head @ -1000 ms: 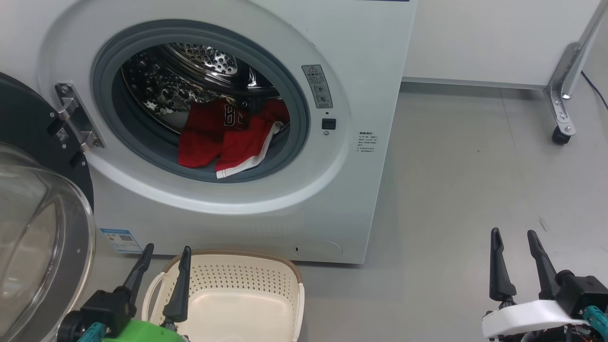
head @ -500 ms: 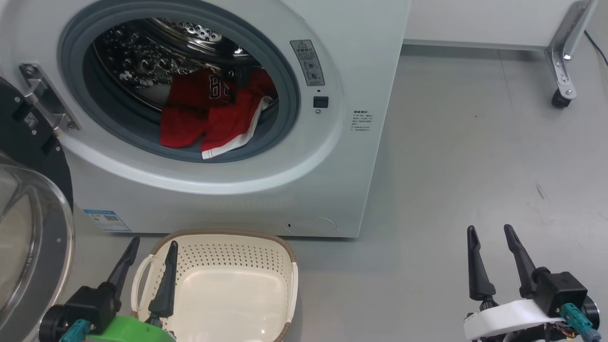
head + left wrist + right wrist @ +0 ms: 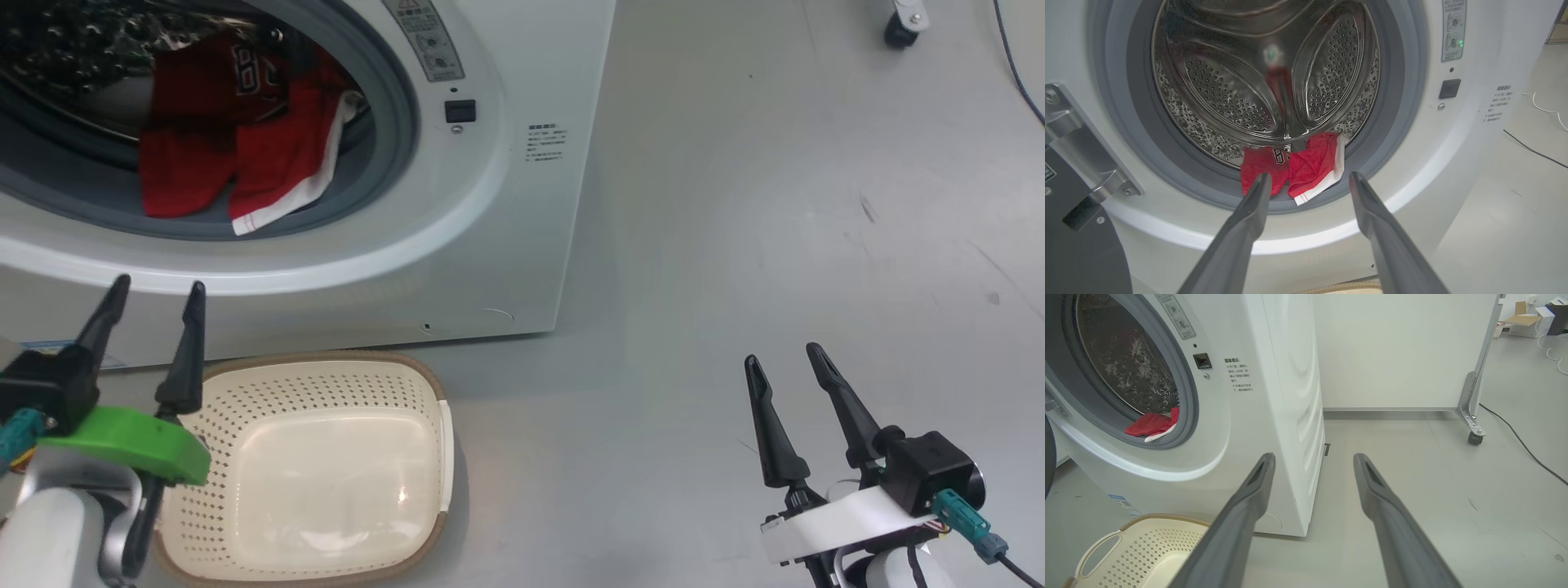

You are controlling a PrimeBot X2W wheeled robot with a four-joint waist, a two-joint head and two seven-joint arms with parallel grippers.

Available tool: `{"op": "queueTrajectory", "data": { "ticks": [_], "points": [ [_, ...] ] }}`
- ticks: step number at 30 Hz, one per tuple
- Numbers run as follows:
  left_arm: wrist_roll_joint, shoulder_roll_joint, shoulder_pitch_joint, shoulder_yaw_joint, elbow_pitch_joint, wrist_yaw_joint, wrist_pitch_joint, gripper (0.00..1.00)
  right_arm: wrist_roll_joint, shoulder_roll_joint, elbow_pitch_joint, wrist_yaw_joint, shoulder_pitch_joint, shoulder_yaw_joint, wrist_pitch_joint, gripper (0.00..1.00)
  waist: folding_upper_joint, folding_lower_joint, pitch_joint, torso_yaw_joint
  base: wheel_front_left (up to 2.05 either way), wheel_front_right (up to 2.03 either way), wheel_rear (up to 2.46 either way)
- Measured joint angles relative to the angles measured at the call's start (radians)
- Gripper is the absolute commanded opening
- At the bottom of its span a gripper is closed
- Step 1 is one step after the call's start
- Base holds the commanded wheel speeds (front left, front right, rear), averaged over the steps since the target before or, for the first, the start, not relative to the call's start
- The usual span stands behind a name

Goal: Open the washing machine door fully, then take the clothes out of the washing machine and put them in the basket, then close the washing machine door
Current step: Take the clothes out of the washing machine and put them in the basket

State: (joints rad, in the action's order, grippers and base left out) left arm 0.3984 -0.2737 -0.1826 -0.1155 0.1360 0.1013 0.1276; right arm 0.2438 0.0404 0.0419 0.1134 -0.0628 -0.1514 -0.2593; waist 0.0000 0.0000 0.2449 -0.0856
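The white washing machine (image 3: 522,73) stands with its mouth uncovered. The washing machine door (image 3: 1081,257) is swung out to the left on its metal hinge; only its black rim shows. Red clothes (image 3: 220,139) with white trim lie at the drum's front lip, one end over the grey gasket (image 3: 1310,163). The cream basket (image 3: 326,361) sits on the floor in front of the machine. My left gripper (image 3: 158,284) is open above the basket's left side and points at the clothes (image 3: 1310,175). My right gripper (image 3: 782,354) is open over bare floor to the right (image 3: 1313,457).
Grey floor stretches to the right of the machine. A metal frame leg on a caster (image 3: 1470,408) stands at the back right beside a white wall panel. A black cable (image 3: 1523,445) runs along the floor past it.
The head camera has swung right and down, so everything slid up and left in its view. My left gripper has moved above the basket toward the machine's mouth. Both grippers stayed open.
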Motion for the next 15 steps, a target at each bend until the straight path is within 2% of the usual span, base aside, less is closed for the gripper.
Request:
{"op": "queueTrajectory", "data": {
  "ticks": [10, 15],
  "points": [
    [0.011, -0.09, -0.195, 0.082, 0.036, -0.026, -0.132, 1.0, 0.031, 0.0, -0.026, 0.0, 0.079, -0.053, 0.0, 1.0, 0.0, 0.0, 0.123, -0.128, 0.0, 0.0, 0.0],
    [0.014, -0.121, -0.271, 0.087, 0.089, -0.027, -0.198, 1.0, 0.072, 0.0, -0.028, -0.002, 0.114, -0.081, 0.0, 1.0, 0.0, 0.0, 0.177, -0.197, 0.0, 0.0, 0.0]
  ]
}}
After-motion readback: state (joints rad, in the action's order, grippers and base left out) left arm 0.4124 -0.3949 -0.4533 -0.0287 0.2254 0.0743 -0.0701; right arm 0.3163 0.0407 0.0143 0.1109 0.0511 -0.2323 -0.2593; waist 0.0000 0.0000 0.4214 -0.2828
